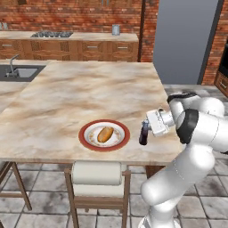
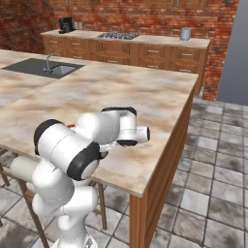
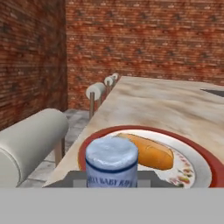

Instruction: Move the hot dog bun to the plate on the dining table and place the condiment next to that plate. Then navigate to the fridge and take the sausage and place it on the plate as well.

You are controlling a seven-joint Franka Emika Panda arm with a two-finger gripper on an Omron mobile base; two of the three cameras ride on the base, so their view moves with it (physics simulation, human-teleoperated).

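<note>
I am at the near right part of the dining table (image 1: pixel 89 89), a broad beige-brown marble top, and the step in hand looks to be setting the condiment beside the plate. The hot dog bun (image 1: pixel 105 134) already lies on the plate (image 1: pixel 125 139), a round white one with a wide red rim, near the table's front edge. My gripper (image 1: pixel 145 132) reaches in sideways from the right, and the condiment (image 1: pixel 143 133), a small dark bottle, sits at its tip, just beside the plate's right rim and low over the tabletop. In the hand view the bottle's cap end (image 3: pixel 111 158) fills the foreground between my fingers, with the bun (image 3: pixel 148 151) and plate (image 3: pixel 210 164) beyond it. My fingers seem closed on the bottle, since it stays at my tip. I cannot tell whether its base is touching the table. As I judge it, the next move calls for lowering it until it stands, letting go, and backing away without knocking it; the fridge (image 1: pixel 185 35) trip waits.
</note>
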